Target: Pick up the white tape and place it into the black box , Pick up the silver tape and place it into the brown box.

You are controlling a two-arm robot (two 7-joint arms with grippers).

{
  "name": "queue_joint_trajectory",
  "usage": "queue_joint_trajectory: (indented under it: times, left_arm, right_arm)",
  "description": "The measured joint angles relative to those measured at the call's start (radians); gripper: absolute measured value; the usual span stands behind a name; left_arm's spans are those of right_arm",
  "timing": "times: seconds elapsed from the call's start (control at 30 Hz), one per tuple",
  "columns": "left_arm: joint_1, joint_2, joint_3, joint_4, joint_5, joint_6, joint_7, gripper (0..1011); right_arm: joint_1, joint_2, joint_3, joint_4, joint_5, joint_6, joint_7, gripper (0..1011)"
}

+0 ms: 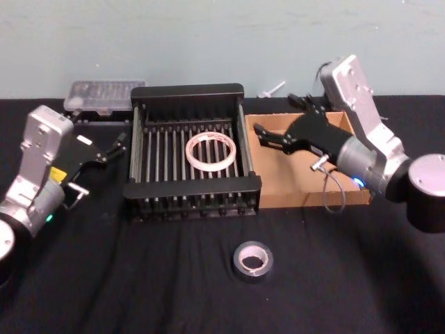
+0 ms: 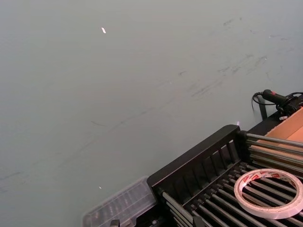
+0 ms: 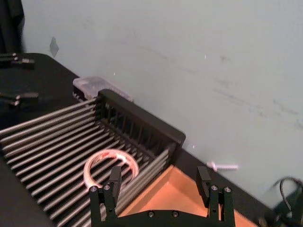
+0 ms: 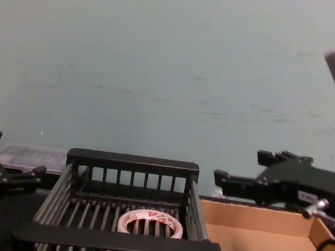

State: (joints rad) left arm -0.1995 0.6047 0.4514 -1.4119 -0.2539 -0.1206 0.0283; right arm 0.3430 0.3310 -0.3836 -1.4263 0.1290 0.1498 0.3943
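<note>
Lying flat: the white tape (image 1: 211,151) rests on the barred bottom of the black box (image 1: 192,94), a bit toward the box's right side.
White tape marks: red print shows on its inner core.
Black box: it sits in the middle of the tabletop (image 1: 139,278), with the brown box (image 1: 313,198) touching its right side.
Silver tape: the silver tape (image 1: 252,260) lies flat on the black tabletop, in front of the black box and near its front right corner, apart from both boxes.
Right claw: the right claw (image 1: 265,135) hangs over the left part of the brown box, up in the air, pointing toward the black box. Its two fingers (image 3: 115,176) are spread apart and hold nothing.
Left claw: the left claw (image 1: 119,144) waits just left of the black box, above the tabletop. Its fingers look apart and hold nothing.
Clear case: a clear plastic case (image 1: 104,95) sits to the left of the black box's left back corner.
</note>
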Motion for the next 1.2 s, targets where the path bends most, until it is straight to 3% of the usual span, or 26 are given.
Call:
queue_joint_trajectory:
  times: [0.4,0.63,1.2]
  left_arm:
    - [0.000,0.000,0.000,0.000,0.000,0.000,0.000,1001]
    - [0.000,0.000,0.000,0.000,0.000,0.000,0.000,1001]
    - [0.000,0.000,0.000,0.000,0.000,0.000,0.000,1001]
  right_arm:
    - [-0.149,0.075,0.037,-0.162,0.047,0.086,-0.007,1003]
    - [-0.207,0.102,0.040,-0.216,0.069,0.148,-0.007,1002]
    - [-0.275,0.146,-0.009,-0.301,0.088,0.266,0.009,1002]
